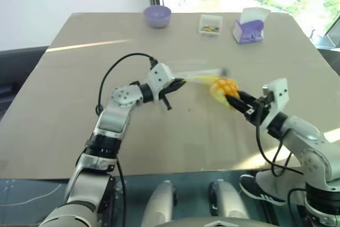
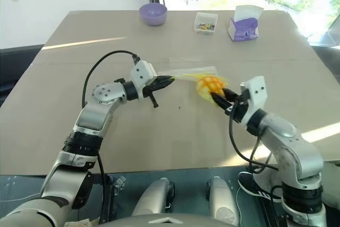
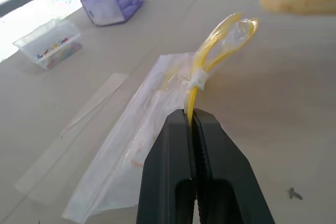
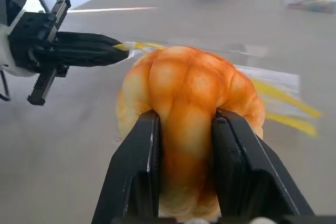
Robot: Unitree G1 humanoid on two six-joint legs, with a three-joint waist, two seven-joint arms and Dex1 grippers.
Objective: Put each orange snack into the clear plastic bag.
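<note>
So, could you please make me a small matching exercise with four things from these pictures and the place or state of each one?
Things:
1. orange snack
2. clear plastic bag
3. purple bowl
4. small clear box

Places or states:
a. standing between the bowl and the purple holder
b. squeezed in the right gripper
c. empty, at the table's far edge
d. pinched by its yellow strip in the left gripper

Pairs: 1-b, 2-d, 3-c, 4-a

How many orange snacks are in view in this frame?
1. The single orange snack is squeezed in the right gripper's jaws above the table, close to the clear plastic bag that the left gripper holds up by its yellow strip.
</note>
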